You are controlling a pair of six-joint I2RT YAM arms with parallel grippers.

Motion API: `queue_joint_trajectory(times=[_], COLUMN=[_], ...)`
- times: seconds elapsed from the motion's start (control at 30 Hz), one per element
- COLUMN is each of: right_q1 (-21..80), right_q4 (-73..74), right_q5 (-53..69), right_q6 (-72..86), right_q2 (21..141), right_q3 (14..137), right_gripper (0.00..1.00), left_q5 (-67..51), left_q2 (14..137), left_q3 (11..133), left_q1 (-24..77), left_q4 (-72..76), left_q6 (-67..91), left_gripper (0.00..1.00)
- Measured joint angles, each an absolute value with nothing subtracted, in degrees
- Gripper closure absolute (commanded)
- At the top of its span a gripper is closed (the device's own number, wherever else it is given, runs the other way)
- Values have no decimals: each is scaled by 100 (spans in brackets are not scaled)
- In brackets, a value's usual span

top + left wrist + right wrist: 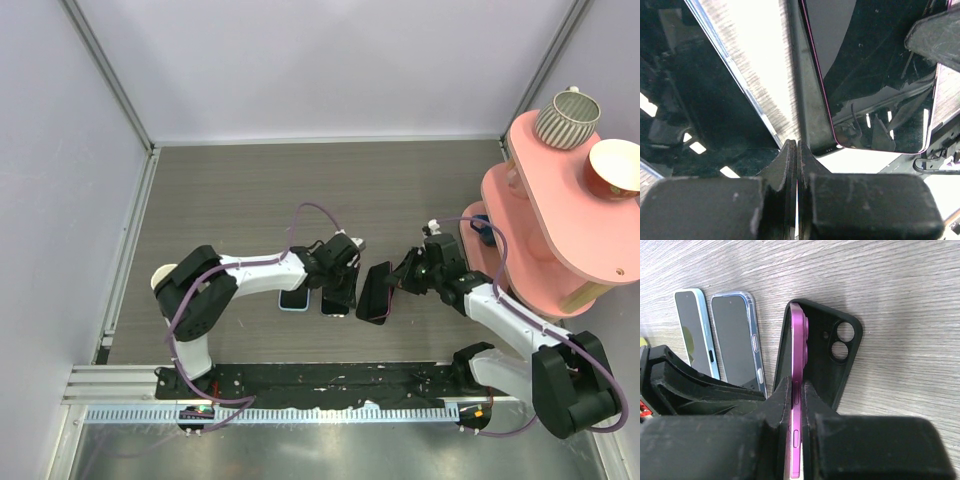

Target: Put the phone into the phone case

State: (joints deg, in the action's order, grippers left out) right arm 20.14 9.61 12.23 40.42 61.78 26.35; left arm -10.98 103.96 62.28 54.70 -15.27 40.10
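The right gripper (797,386) pinches the pink-rimmed phone (799,340) by its side edge, tilted over the black case (837,362), probably to seat it; the left gripper (797,149) is pressed together.

Left: you have the light-blue-rimmed phone (692,332) lying flat on the grey wood-grain table (250,190).
Just right of it: the blue-grey-rimmed phone (732,337) lies alongside, seated in the clear plastic phone case (755,340).
Further right: the magenta-rimmed phone (799,350) is tilted screen up, its side edge between your right fingers (780,405). The black camera-holed case (840,355) is beneath it, touching at the far end.
Far right: the pink tiered stand (560,210) carries a ribbed cup (567,117) behind a round bowl (613,168).
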Motion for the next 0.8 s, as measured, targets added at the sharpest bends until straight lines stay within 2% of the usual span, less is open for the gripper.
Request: queue_joint_trajectory(times=[0.27,0.8], right_q1=[1885,1789], right_q4=[913,220], right_q5=[1409,1564], right_q6=[3948,4226], right_q2=[6226,6226], right_q3=[2624,2257], right_gripper=[99,99], left_q5=[-729,-884], left_q2=[10401,10525], left_q3=[6484,6331], left_q1=[5472,5732], left_q4=[-1835,-1400], left_q6=[3988,4388], left_gripper=[100,100])
